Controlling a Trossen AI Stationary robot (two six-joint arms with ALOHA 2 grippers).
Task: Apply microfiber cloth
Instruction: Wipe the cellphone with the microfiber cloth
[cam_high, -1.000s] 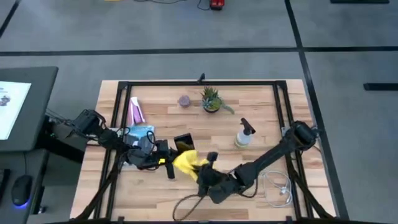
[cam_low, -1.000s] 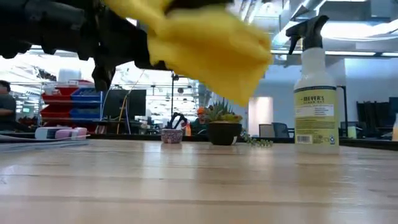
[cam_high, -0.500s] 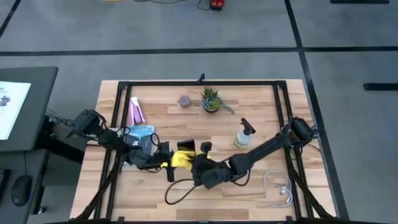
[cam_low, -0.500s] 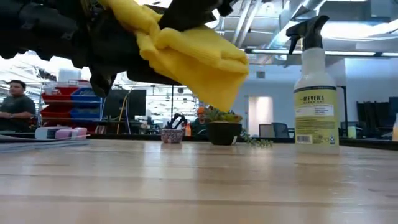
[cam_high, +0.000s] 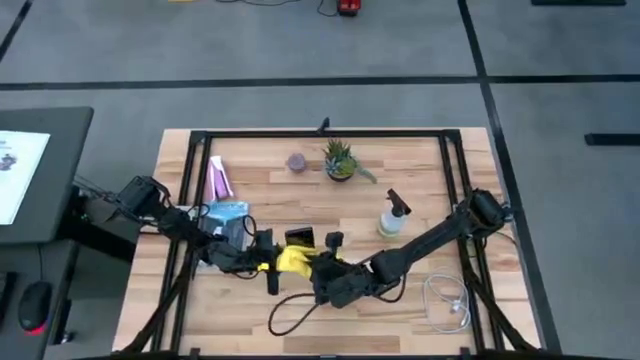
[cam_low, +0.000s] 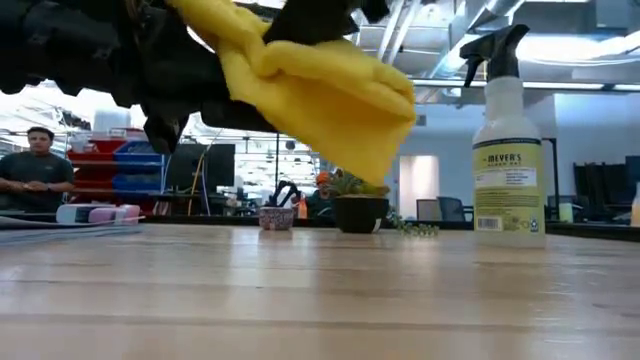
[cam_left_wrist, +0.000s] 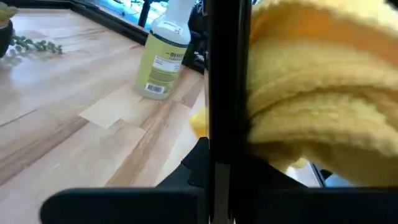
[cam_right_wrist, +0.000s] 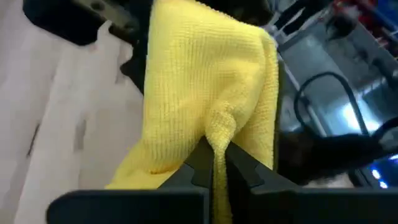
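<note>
Right wrist view: right gripper pinched on microfiber cloth; thin fold could slip. Left gripper clamps phone; phone may shift under wiping.

One label reads — "MEYER'S", on the clear plastic spray bottle with pale yellow label; smaller print unreadable.

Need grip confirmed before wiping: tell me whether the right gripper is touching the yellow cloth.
Touching. The right wrist view shows the right gripper with its fingers pinched shut on a fold of the microfiber cloth.
</note>
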